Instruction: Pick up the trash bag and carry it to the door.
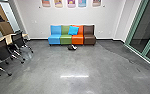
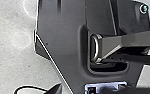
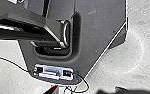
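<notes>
Awaiting pickup: one small black-and-white bundle [image 1: 72, 47], judged to be the trash bag, on the grey floor [image 1: 73, 63].

Left: black-backed chairs with metal legs [image 1: 18, 40], at a pale table [image 1: 9, 38]; legs could be caught by the base if its path is steered wide. Centre: the bundle, just before a row of blue, green, orange and brown seats [image 1: 66, 40]; seat fronts could be knocked by too deep a reach, and slack material lost if too little is pinched. Right: thin dark line [image 1: 129, 60], possibly a cord, by which a wheel could be snagged; green-framed glass panels [image 1: 141, 27], breakable if clipped while turning. Left gripper [image 2: 82, 87], right gripper [image 3: 86, 87]: whether set wide or narrow cannot be told.
</notes>
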